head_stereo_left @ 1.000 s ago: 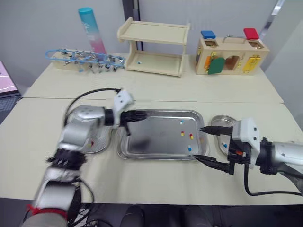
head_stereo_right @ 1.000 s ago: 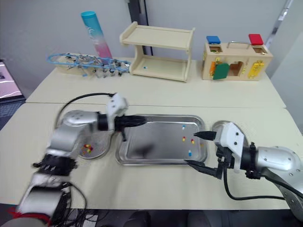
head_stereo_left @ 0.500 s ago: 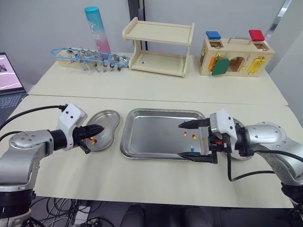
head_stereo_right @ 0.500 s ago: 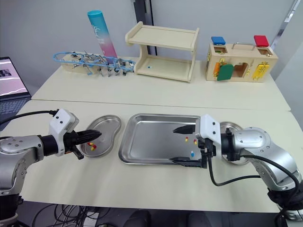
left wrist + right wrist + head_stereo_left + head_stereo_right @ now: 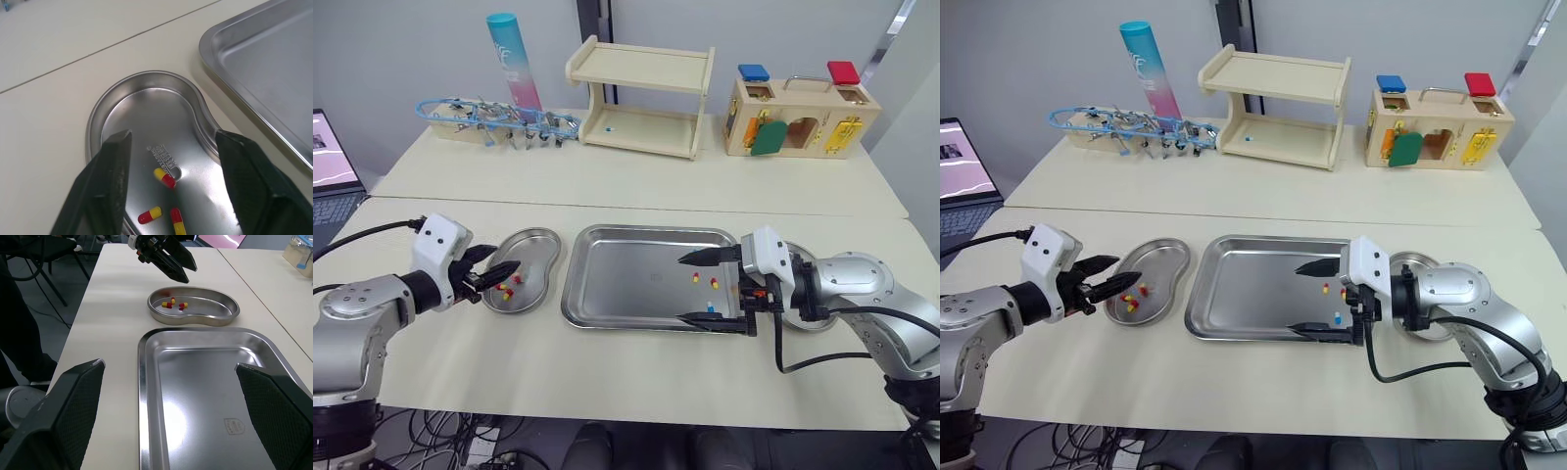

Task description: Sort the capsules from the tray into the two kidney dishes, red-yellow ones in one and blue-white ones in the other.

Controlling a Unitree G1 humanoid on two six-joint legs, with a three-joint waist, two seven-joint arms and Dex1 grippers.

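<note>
left gripper (image 5: 501, 262), fingers apart, above the kidney dish (image 5: 533, 235) holding three red-yellow capsules (image 5: 164, 177); right gripper (image 5: 680, 288), fingers spread wide, over the loose capsules (image 5: 713, 284) at the right end of the tray (image 5: 626, 284).

The silver left arm (image 5: 367, 308) is bent at the elbow, its forearm aimed toward the robot's right. The left gripper (image 5: 501, 262) holds its two black fingers (image 5: 112, 166) apart. The silver right arm (image 5: 862, 289) folds inward. The right gripper (image 5: 682, 289) points leftward, its fingers spread wide, one farther out and one nearer the robot.
</note>
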